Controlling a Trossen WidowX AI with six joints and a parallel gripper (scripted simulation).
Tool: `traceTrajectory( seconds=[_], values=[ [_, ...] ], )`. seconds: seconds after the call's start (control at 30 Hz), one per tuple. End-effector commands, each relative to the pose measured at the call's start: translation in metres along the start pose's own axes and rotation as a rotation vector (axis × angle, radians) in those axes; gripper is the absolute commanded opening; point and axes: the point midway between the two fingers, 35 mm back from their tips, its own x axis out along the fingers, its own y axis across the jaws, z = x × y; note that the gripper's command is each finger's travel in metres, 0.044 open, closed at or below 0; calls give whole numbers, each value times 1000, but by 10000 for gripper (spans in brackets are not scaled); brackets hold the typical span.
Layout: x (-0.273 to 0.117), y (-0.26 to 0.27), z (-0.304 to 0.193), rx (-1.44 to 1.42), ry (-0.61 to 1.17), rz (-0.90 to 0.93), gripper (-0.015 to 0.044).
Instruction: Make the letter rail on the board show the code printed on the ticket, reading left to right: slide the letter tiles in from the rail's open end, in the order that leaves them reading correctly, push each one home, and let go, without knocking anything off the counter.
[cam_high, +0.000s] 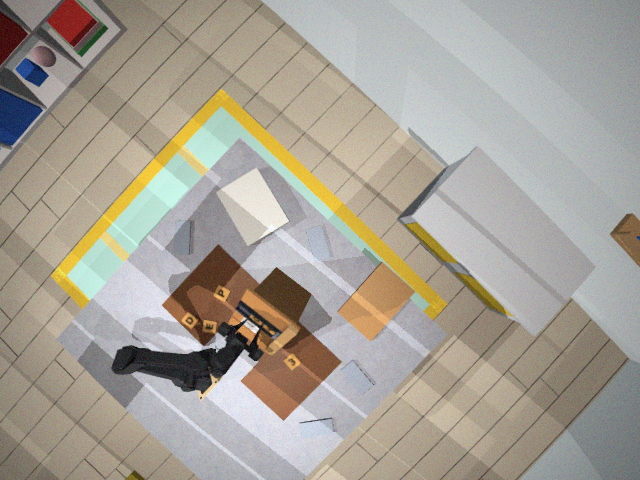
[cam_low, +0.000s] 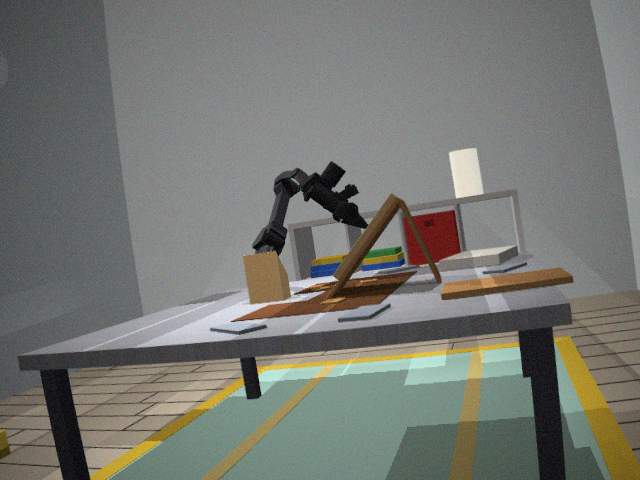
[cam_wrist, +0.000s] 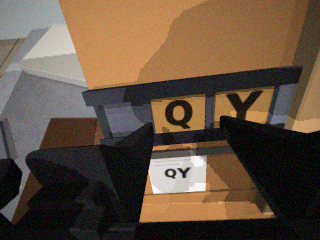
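On the sloped board (cam_high: 288, 338) (cam_low: 368, 240) (cam_wrist: 190, 45), left to right, the Q tile (cam_wrist: 178, 114) then the Y tile (cam_wrist: 245, 104) sit in the rail (cam_wrist: 192, 80), matching the ticket (cam_high: 251, 324) (cam_wrist: 178, 174) below; gripper's (cam_high: 241, 338) (cam_low: 366, 226) (cam_wrist: 187, 122) open, holding nothing, right in front.

Arm (cam_high: 170, 364) (cam_low: 279, 209): finished in matte black and charcoal, built from chunky, jointed segments
Shoulder (cam_low: 269, 238): formed as a bulky, angular housing
Elbow (cam_low: 289, 180): rounded at its edge, marked by a paler grey patch
Forearm (cam_low: 324, 198): shaped as a thick, dark block, topped by a boxy protrusion (cam_low: 332, 174) and a smaller knobbly one (cam_low: 348, 192)
Claw (cam_high: 250, 333) (cam_low: 366, 226) (cam_wrist: 185, 123): coloured black, fitted with two faceted fingers, each narrowed to a pointed tip
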Motion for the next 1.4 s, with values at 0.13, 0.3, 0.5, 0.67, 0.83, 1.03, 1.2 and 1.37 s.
traceTrajectory(
  seconds=[0.13, 0.3, 0.5, 0.67, 0.83, 1.03, 1.2, 1.37],
  values=[
    [-6, 0, 0, -3, 1, 5, 295],
    [-10, -1, 0, -3, 1, 5, 295],
    [-14, -1, 0, -3, 1, 5, 295],
    [-17, 0, 0, -3, 1, 5, 295],
    [-19, 1, 0, -3, 1, 5, 295],
    [-19, 0, 0, 2, 2, -1, 269],
    [-19, 0, 0, 2, 2, -1, 138],
    [-19, 0, 0, 2, 2, -1, 6]
  ],
)
